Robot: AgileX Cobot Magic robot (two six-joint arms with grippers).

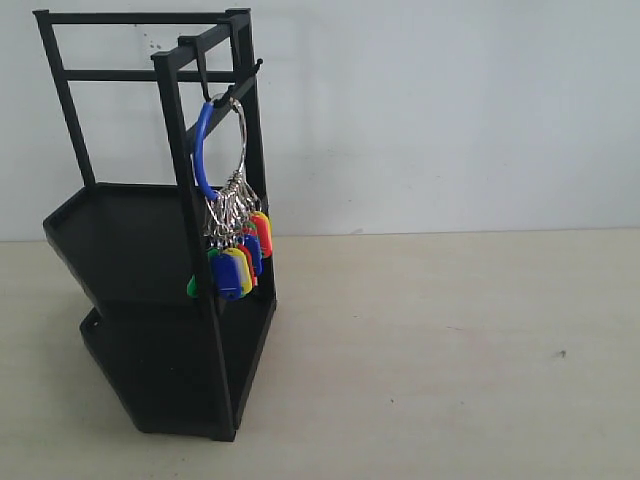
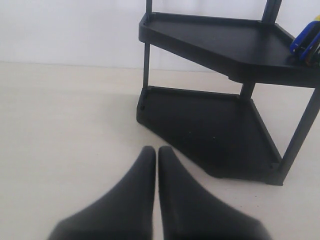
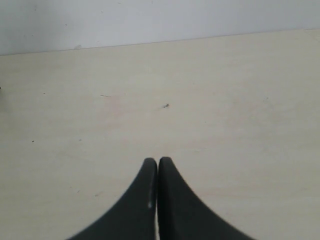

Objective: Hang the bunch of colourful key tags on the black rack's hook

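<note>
The black rack (image 1: 130, 250) stands on the left of the table. From the hook (image 1: 203, 78) on its top bar hangs the colourful key tag bunch (image 1: 236, 262) by its blue-and-silver loop (image 1: 203, 140), free of any gripper. No arm shows in the exterior view. In the left wrist view my left gripper (image 2: 156, 152) is shut and empty above the table, short of the rack's lower shelf (image 2: 210, 130); a few tags (image 2: 306, 41) peek in at the edge. My right gripper (image 3: 158, 162) is shut and empty over bare table.
A white wall (image 1: 450, 110) runs behind the light wooden table (image 1: 450, 350). Small dark specks (image 3: 165, 105) mark the tabletop.
</note>
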